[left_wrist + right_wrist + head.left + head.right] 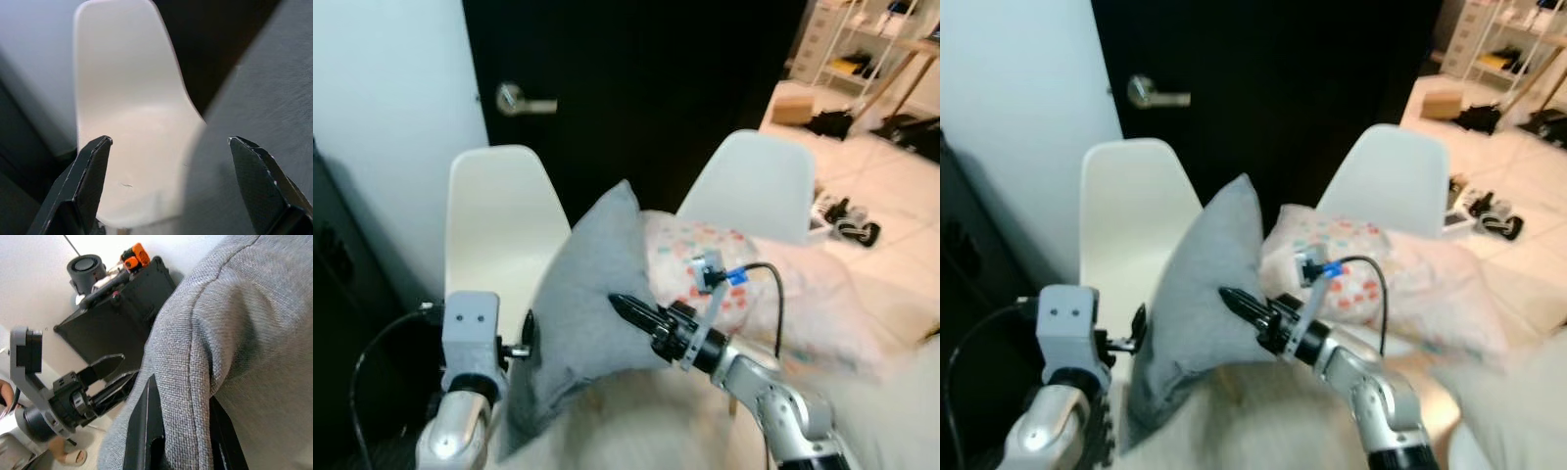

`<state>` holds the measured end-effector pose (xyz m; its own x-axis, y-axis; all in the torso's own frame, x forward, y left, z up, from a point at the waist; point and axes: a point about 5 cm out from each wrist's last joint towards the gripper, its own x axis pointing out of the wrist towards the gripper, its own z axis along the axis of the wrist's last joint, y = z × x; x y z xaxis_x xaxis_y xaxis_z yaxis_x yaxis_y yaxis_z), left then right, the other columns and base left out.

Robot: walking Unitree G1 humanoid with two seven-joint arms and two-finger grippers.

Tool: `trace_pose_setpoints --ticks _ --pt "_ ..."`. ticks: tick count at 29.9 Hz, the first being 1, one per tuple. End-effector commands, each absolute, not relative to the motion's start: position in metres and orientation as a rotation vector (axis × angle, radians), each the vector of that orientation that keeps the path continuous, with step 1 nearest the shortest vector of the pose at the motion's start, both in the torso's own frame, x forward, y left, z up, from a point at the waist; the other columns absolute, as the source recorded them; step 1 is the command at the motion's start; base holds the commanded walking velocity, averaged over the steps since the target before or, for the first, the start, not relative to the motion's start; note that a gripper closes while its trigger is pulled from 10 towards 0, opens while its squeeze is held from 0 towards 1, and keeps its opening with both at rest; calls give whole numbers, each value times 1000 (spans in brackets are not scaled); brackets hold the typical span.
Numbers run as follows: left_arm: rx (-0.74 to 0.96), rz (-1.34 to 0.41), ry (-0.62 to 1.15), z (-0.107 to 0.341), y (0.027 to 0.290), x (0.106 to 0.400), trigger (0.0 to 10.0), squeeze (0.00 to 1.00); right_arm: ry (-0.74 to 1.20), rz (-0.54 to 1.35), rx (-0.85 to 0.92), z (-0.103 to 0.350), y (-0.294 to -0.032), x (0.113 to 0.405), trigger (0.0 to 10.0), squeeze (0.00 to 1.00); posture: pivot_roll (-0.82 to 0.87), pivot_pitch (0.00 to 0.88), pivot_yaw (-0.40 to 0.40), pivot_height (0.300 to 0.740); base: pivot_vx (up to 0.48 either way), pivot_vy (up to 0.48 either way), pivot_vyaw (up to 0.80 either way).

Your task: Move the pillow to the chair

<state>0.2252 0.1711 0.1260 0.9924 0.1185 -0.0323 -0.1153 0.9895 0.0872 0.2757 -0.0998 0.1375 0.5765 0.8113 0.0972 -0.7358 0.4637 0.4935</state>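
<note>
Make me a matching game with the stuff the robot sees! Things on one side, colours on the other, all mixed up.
Things:
1. pillow held by the right gripper
2. chair on the left
3. door
4. second pillow

Colours:
A. black
B. pale with coloured spots
C. grey
D. white

Pairs: 1-C, 2-D, 3-A, 4-B

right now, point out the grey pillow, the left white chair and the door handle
grey pillow [587, 294], left eye view, middle of its face
left white chair [499, 225], left eye view, backrest
door handle [521, 100], left eye view, lever
</note>
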Motion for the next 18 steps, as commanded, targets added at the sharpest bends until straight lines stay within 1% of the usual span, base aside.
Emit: trace_pose_setpoints --ticks 1,6,9,12,17,18 --pt "94 135 47 125 175 224 10000 0 73 1005 521 154 -92 277 10000 0 6 0 -77 740 480 0 0" --pt "95 136 47 125 175 224 10000 0 62 1037 518 156 -91 275 10000 0 8 0 -77 740 480 0 0" --pt "101 138 46 126 175 224 10000 0 49 1070 511 157 -90 271 10000 0 8 0 -78 740 469 0 800" --pt "112 138 47 126 175 224 10000 0 48 1080 518 158 -90 270 10000 0 9 0 -79 740 345 0 794" --pt "145 158 46 128 176 225 10000 0 71 1098 499 157 -88 269 10000 0 9 0 -80 740 0 0 794" --pt "152 163 44 129 176 225 10000 0 83 1099 479 156 -87 269 10000 0 9 0 -80 740 0 0 406"
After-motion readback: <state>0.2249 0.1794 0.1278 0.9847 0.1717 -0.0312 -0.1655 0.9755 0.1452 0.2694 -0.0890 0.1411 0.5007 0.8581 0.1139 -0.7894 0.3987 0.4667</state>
